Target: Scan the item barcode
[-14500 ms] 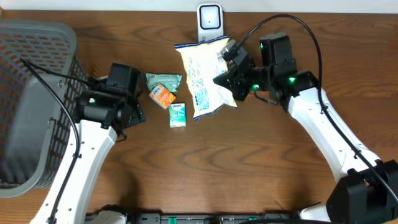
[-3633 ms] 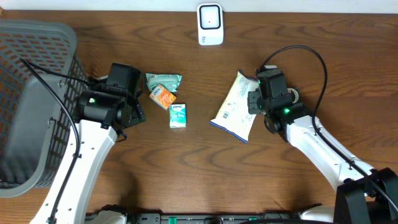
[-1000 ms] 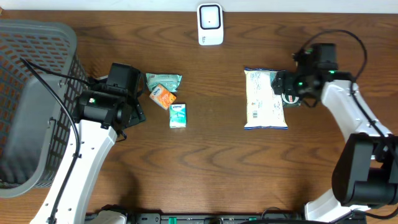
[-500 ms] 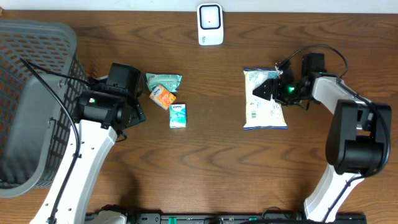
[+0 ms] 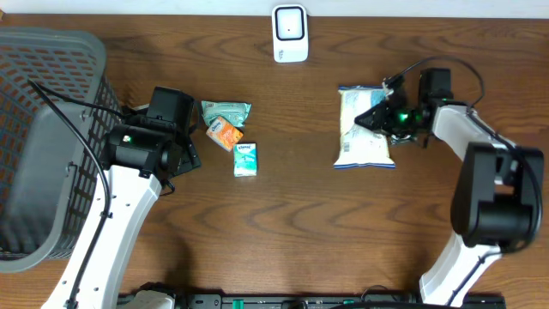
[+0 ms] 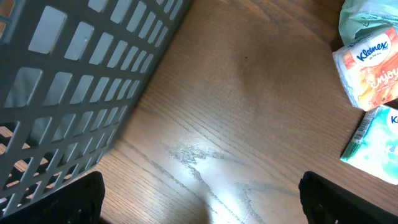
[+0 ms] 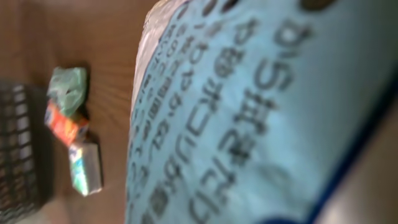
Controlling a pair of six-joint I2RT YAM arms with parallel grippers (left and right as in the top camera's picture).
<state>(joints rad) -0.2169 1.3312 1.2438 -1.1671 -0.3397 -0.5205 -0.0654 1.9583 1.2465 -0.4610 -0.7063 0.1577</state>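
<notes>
ovhd top-down, table | L-wrist low, basket | R-wrist close, bag | shared: tissue packs

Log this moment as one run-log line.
right gripper: shut on snack bag | left gripper: open, beside Kleenex packs | barcode scanner: bag not presented

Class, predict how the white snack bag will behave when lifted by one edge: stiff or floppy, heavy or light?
Probably floppy: the snack bag looks like thin film, buckled where the right gripper pinches its middle. Likely light, since it looks puffy.
</notes>
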